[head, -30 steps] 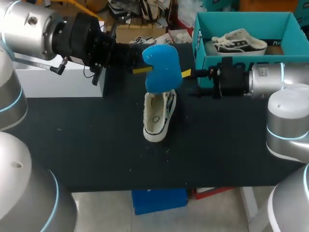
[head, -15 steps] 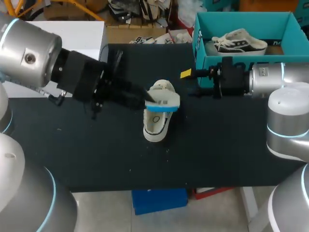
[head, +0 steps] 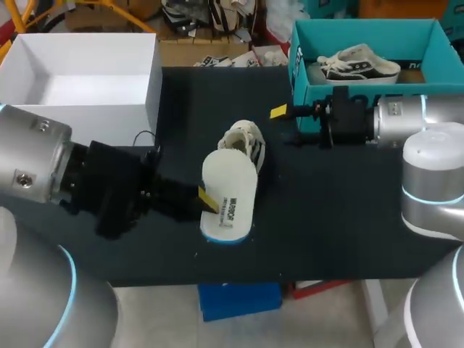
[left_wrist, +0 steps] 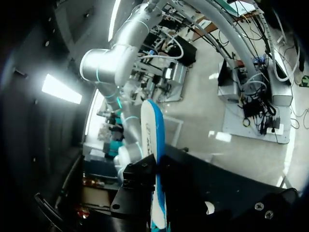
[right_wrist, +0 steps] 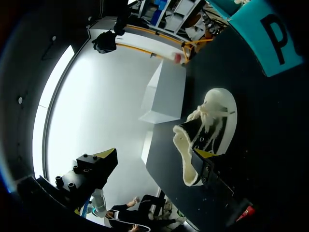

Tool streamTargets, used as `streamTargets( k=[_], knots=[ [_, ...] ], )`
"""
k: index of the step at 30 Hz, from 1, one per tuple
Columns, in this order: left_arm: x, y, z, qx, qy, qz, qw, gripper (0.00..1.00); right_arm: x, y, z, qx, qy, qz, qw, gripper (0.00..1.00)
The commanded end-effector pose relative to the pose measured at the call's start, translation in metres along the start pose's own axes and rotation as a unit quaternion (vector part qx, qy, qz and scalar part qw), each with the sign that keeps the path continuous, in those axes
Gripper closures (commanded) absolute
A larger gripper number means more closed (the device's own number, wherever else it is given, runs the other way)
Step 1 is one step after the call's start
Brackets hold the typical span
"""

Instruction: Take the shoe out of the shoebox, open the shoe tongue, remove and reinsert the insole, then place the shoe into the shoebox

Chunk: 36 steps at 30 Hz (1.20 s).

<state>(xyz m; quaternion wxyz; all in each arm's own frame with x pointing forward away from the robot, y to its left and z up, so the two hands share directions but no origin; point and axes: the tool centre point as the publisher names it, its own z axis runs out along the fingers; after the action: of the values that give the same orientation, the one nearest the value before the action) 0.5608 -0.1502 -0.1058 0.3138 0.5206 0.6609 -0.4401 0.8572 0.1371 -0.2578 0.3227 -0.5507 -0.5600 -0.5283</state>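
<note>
Shoe sits mid-table, its insole out and overlapping its near end, pinched edgewise by the left gripper. Right gripper hangs spread and empty, so reinserting 1-handed could shove the unbraced shoe away.

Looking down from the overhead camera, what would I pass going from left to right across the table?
First the white box → insole → right tool → teal shoebox.

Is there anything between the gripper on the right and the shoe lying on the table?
No. In the head view, only bare black table separates the right gripper from the shoe.
</note>
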Motion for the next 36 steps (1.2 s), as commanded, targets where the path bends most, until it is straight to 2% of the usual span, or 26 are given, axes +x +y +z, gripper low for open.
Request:
streamTargets(
  k=[1, 4, 8, 12, 16, 22, 34, 36],
  knots=[
    [0.032, -0.012, -0.007, -0.055, -0.085, 0.001, 0.995, 1.00, -0.001, -0.001, 0.002, -0.002, 0.000, 0.000, 1.000, 0.00],
    [0.032, -0.012, -0.007, -0.055, -0.085, 0.001, 0.995, 1.00, -0.001, -0.001, 0.002, -0.002, 0.000, 0.000, 1.000, 0.00],
    [0.054, -0.001, 0.007, -0.068, -0.069, 0.054, 0.994, 1.00, -0.001, -0.001, 0.002, -0.002, 0.000, 0.000, 1.000, 0.00],
    [0.067, 0.011, 0.012, -0.086, -0.106, 0.090, 0.987, 1.00, -0.001, -0.001, 0.002, -0.002, 0.000, 0.000, 1.000, 0.00],
    [0.080, 0.023, 0.019, -0.085, -0.131, 0.095, 0.983, 1.00, -0.001, -0.001, 0.002, -0.002, 0.000, 0.000, 1.000, 0.00],
    [0.087, 0.039, 0.032, -0.073, -0.149, 0.107, 0.980, 1.00, -0.001, -0.001, 0.002, -0.002, 0.000, 0.000, 1.000, 0.00],
    [0.097, 0.087, 0.049, -0.070, -0.147, 0.114, 0.980, 1.00, -0.001, -0.001, 0.002, -0.002, 0.000, 0.000, 1.000, 0.00],
    [0.097, 0.087, 0.049, -0.070, -0.147, 0.114, 0.980, 1.00, -0.001, -0.001, 0.002, -0.002, 0.000, 0.000, 1.000, 0.00]
  ],
)
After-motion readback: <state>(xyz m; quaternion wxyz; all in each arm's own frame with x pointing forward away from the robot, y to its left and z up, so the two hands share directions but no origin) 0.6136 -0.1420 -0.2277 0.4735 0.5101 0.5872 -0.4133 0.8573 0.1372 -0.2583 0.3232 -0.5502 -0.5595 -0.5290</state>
